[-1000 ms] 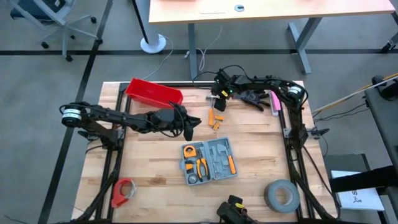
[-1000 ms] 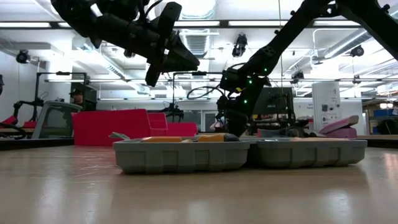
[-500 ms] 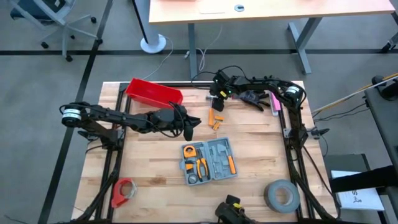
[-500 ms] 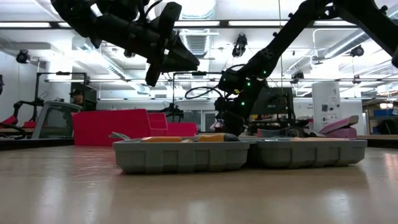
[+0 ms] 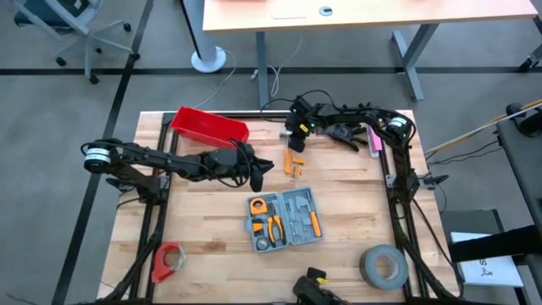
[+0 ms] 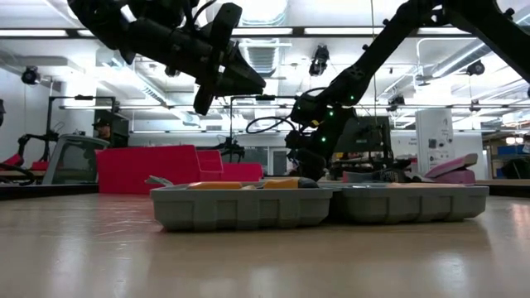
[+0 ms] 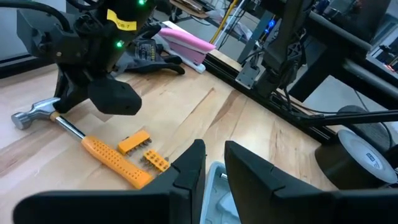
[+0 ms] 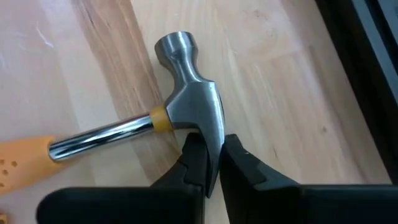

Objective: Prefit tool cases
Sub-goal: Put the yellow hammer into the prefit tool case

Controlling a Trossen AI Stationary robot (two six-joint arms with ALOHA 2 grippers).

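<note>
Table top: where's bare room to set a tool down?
Bare wood lies between the open tool case and red tape dispenser, and right of the case above the grey tape roll. Crowded: far edge around the hammer, red bin, gloves.

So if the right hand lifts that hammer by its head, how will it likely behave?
Probably stiff: the hammer has a steel head and shaft. The right hand pinches the claw end of the head, so the long orange handle may sag and swing down. The polished metal could also slip between the narrow fingers.
</note>
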